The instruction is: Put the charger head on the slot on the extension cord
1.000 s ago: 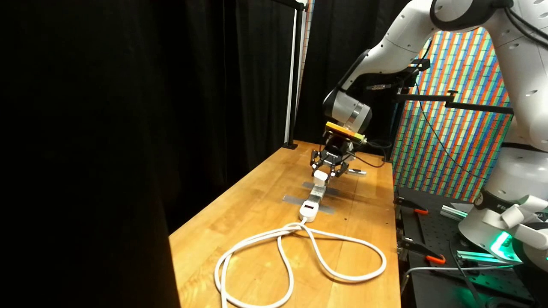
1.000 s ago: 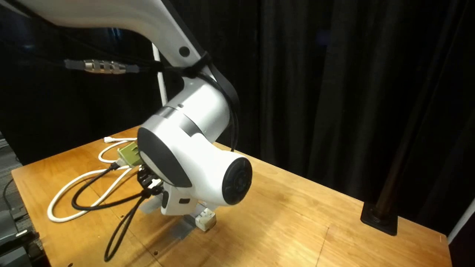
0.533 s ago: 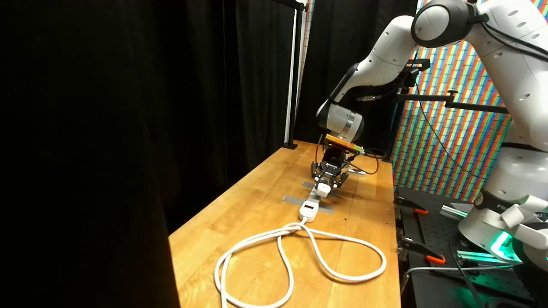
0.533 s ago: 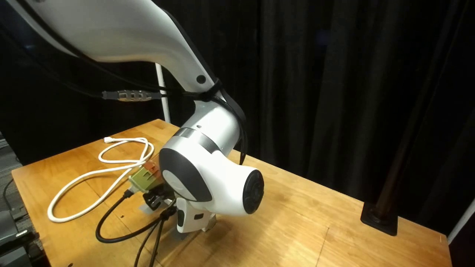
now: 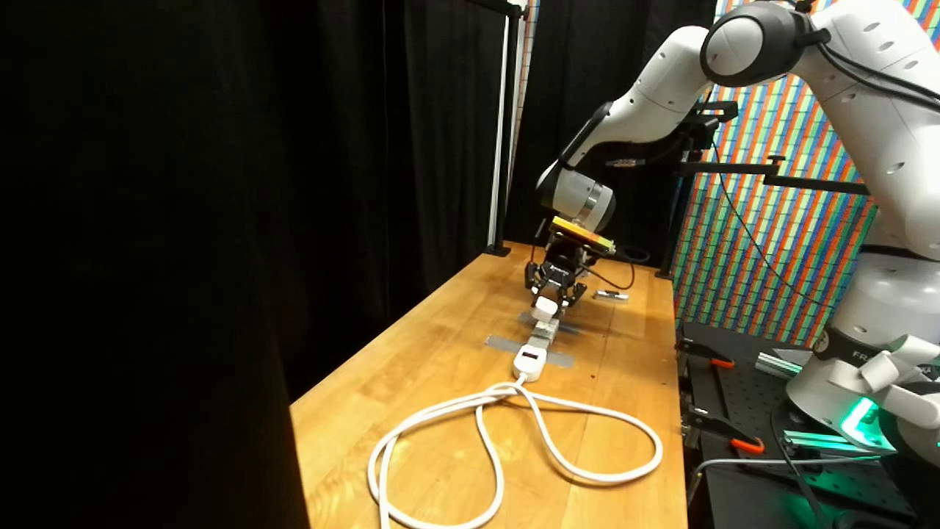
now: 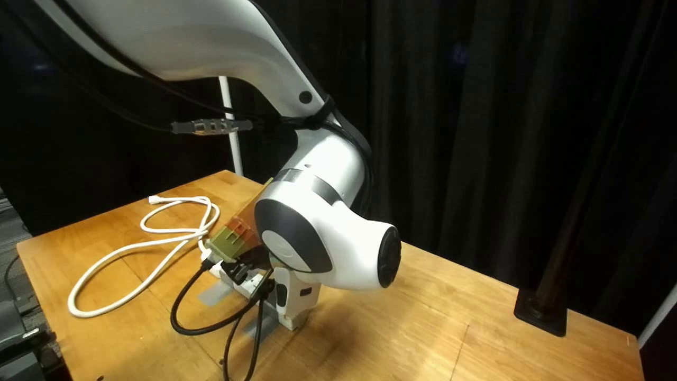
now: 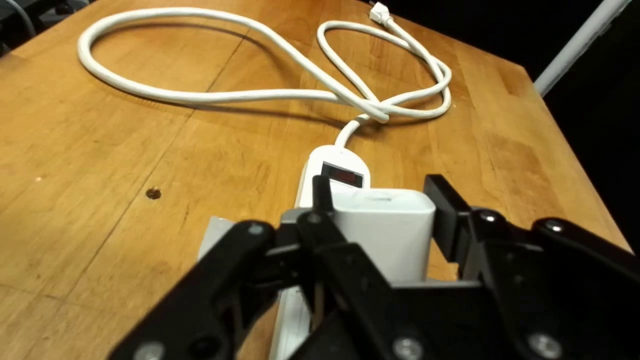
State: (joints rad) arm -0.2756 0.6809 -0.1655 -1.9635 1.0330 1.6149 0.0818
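Gripper (image 7: 381,200) jaws pinched the charger head (image 7: 390,245) by its sides. Wrist view: switch end of the socket block (image 7: 345,158) lay at 11 o'clock, extension cord (image 7: 300,94) looped beyond; head-to-block contact was unclear.

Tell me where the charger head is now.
In the wrist view, the white charger head is just right of centre, held in the gripper, below and to the right of the dark red switch on the socket block.

We've got grey tape (image 5: 502,344) down on the wooden worktop (image 5: 631,382), two orange-tipped clamps (image 5: 703,353) right by its edge, and beyond, we're seeing black curtain (image 5: 455,132) and a multicoloured striped panel (image 5: 800,235).
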